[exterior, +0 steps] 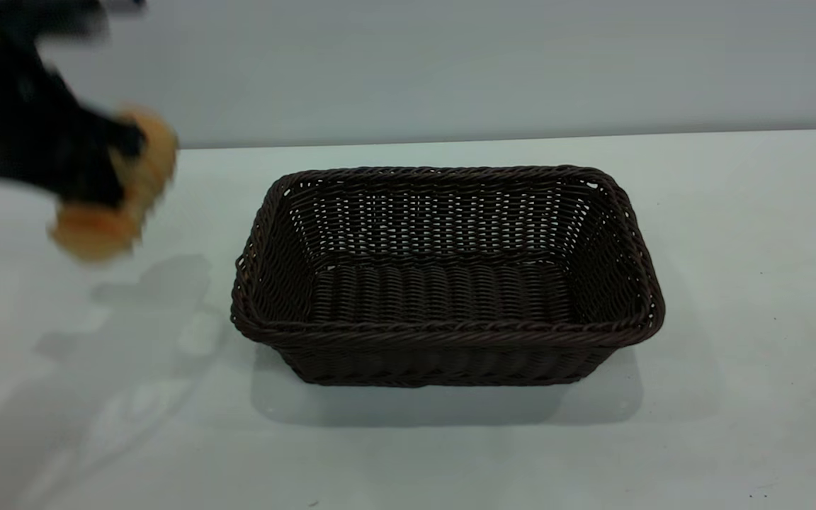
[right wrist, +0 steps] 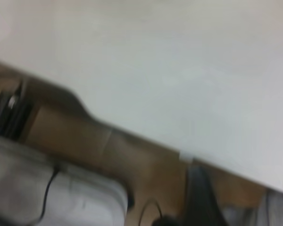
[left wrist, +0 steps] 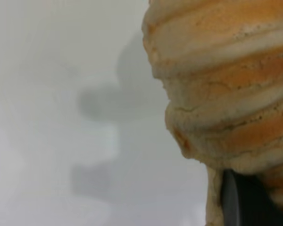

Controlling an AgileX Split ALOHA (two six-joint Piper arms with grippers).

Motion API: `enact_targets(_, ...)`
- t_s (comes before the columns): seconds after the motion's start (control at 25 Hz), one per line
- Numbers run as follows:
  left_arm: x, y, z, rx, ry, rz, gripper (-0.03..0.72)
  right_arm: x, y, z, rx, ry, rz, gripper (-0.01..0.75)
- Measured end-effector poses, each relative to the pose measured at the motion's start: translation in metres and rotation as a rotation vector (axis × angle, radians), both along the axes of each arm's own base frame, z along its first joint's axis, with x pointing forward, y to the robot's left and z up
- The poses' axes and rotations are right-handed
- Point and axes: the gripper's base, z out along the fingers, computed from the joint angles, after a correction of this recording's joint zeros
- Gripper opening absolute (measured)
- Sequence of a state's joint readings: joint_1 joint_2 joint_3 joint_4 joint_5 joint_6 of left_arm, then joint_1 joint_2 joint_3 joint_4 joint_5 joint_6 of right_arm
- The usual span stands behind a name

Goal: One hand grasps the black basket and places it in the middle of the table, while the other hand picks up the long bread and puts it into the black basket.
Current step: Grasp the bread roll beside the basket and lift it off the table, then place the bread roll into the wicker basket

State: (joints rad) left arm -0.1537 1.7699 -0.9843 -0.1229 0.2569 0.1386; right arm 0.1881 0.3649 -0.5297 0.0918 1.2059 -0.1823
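Observation:
The black basket (exterior: 443, 276) stands upright and empty in the middle of the white table (exterior: 748, 297). My left gripper (exterior: 123, 164) is above the table's left side, well left of the basket, shut on the long bread (exterior: 107, 212). The bread hangs in the air, golden-orange with pale ridges. In the left wrist view the bread (left wrist: 226, 80) fills the right part of the picture close up, with one dark finger (left wrist: 238, 202) pressed against it. My right gripper does not show in the exterior view. The right wrist view shows only one dark finger (right wrist: 200, 197) beyond the table's edge.
The right wrist view shows the table's edge (right wrist: 179, 153), brown floor and a grey object (right wrist: 47, 197) below it. Bare tabletop lies between the bread and the basket's left rim. A pale wall stands behind the table.

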Motion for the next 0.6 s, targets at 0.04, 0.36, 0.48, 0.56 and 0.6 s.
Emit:
enact_targets(0.04,-0.002,-0.004,0.013,-0.005,-0.034,-0.012,0.101,-0.005,-0.001,-0.003,0.011,-0.041,-0.008,0.507)
enact_targets(0.36,-0.008,-0.092,0.032,-0.041,-0.169,-0.255,0.101,-0.022,-0.005,-0.005,0.054,-0.208,-0.032,0.507)
enact_targets(0.48,-0.012,-0.130,-0.003,-0.041,-0.154,-0.344,0.101,-0.022,-0.006,-0.005,0.052,-0.209,-0.043,0.507)
enact_targets(0.56,-0.015,-0.148,-0.030,-0.032,-0.127,-0.386,0.103,-0.023,-0.007,-0.005,0.053,-0.217,-0.048,0.507)
enact_targets(0.6,-0.016,-0.154,-0.043,-0.024,-0.109,-0.400,0.112,-0.024,-0.007,-0.005,0.056,-0.225,-0.048,0.507)
